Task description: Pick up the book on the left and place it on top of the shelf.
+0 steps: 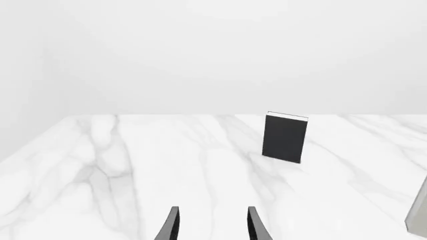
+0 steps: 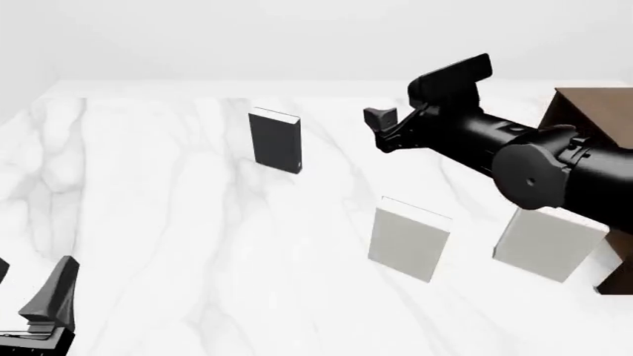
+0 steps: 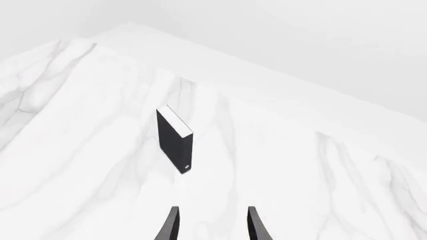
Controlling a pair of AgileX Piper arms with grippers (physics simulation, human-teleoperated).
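Observation:
The black book stands upright on the marble table at the far left-middle, white page edges on top. It also shows in the left wrist view and the right wrist view. My right gripper is open and empty, held above the table to the right of the book and apart from it; its fingers point toward the book. My left gripper is open and empty at the near left corner, far from the book; its fingers are spread. The dark brown shelf stands at the right edge, partly hidden by my right arm.
Two pale grey-white books stand upright at the near right: one mid-table, one next to the shelf. An edge of a pale book shows in the left wrist view. My right arm spans the table's right side.

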